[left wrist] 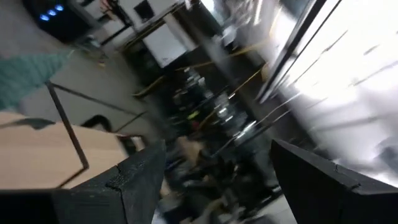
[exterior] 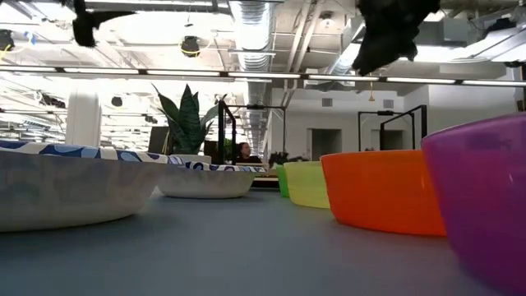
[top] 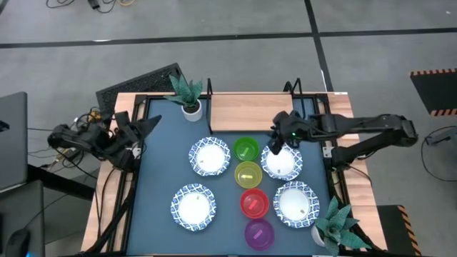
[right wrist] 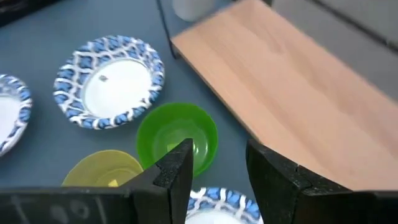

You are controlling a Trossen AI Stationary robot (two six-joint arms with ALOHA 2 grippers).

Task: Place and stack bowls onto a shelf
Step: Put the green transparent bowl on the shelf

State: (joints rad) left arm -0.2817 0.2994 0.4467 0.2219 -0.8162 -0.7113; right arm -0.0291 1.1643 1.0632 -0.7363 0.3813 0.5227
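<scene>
Four white bowls with blue rims rest on their bases on the blue tabletop: [top: 209,155], [top: 193,207], [top: 280,161], [top: 295,203]. Between them the green bowl [top: 245,149], yellow bowl [top: 248,174], red bowl [top: 254,203] and purple bowl [top: 258,233] stand in a row. The shelf [top: 264,107] is a wooden plank at the far edge. My right gripper [right wrist: 217,171] is open, well above the table over the far rim of the far-right white bowl, beside the green bowl [right wrist: 177,140]. My left gripper [left wrist: 217,180] is open, at the table's left edge.
A small potted plant [top: 188,93] stands at the shelf's left end and another [top: 335,225] at the table's near right corner. The shelf's black frame posts [top: 208,96] rise at its ends. The plank's top [right wrist: 292,99] is bare.
</scene>
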